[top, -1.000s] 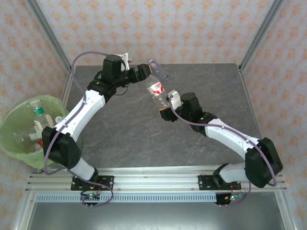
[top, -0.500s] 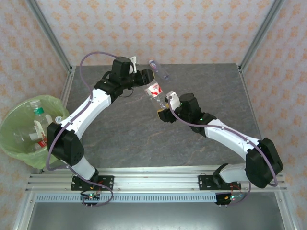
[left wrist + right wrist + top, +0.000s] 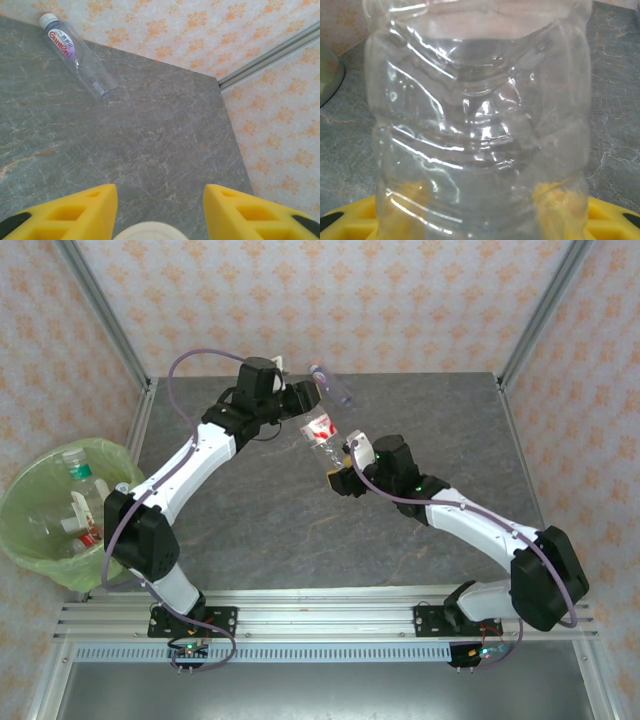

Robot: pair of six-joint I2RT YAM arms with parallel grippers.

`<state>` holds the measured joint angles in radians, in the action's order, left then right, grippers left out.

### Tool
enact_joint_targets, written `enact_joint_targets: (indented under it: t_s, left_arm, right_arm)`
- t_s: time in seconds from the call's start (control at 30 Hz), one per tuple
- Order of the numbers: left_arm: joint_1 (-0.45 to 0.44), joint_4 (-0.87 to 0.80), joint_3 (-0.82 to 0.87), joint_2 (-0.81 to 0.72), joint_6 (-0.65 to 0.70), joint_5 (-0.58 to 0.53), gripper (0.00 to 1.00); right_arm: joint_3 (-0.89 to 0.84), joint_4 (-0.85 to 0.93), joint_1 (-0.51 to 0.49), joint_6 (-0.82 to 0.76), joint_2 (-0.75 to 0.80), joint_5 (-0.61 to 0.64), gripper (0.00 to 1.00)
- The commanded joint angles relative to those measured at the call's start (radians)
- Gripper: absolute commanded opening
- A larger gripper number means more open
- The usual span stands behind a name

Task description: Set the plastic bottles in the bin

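The step in hand looked like a handover above the middle of the grey marbled worktop [image 3: 250, 520], a little toward its far edge. The right hand [image 3: 480, 222] was clamped on the lower body of a crushed clear plastic bottle with a red-and-white label [image 3: 322, 428], pressing into the dented wall from both sides. The left hand [image 3: 160, 200] had its yellow fingers [image 3: 75, 210] set narrowly either side of the bottle's white cap [image 3: 145, 232]. Whether they already pinched the neck could not be told, because the contact lay below the edge of the wrist view.

To do this well, the left hand needed to be firmly shut on the neck just under the cap, where the plastic is stiff, before the right hand let go. The thin crushed body would likely give and slip under a squeeze. The right hand would then do best to open wide and back off toward the near-right without dragging the bottle.

After that came a long swing to the round bin lined with a light-green plastic bag [image 3: 25, 540]. It stood off the worktop's left edge, toward the near-left corner, with several bottles already inside. A release well over its wide mouth would probably suffice. Another clear plastic bottle with red lettering [image 3: 75, 52] lay on its side at the far edge.
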<state>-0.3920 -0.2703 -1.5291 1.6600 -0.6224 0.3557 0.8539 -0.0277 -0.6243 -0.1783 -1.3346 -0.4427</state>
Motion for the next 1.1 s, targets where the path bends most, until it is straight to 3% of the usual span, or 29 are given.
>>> enact_joint_targets:
  t_s: [0.0,0.17,0.23,0.27,0.43,0.6,0.77,1.07]
  left_arm:
    - [0.004,0.041,-0.026,0.006,-0.016,-0.037,0.39]
    - [0.004,0.035,-0.022,-0.004,-0.014,-0.040,0.27]
    - [0.004,0.019,-0.026,-0.010,-0.006,-0.050,0.14]
    - [0.004,0.005,-0.031,-0.013,-0.004,-0.059,0.00]
    - [0.004,-0.040,-0.037,-0.038,0.033,-0.100,0.00]
    - [0.004,-0.089,-0.043,-0.076,0.108,-0.108,0.00]
    - [0.004,-0.159,-0.049,-0.126,0.164,-0.134,0.00]
    - [0.003,-0.264,-0.029,-0.268,0.265,-0.275,0.00]
  right_arm:
    - [0.008,-0.054,-0.005,0.010,0.000,-0.022,0.55]
    - [-0.001,-0.066,-0.005,0.025,0.010,-0.010,0.62]
    - [-0.013,-0.093,-0.005,0.037,0.019,-0.004,0.69]
    - [-0.022,-0.109,-0.005,0.046,0.026,-0.002,0.72]
    - [-0.062,-0.193,-0.005,0.073,0.073,0.045,0.90]
    - [-0.096,-0.240,-0.006,0.095,0.121,0.191,1.00]
    - [-0.098,-0.223,-0.005,0.154,0.133,0.442,0.99]
    - [-0.098,-0.192,-0.005,0.266,0.083,0.739,0.99]
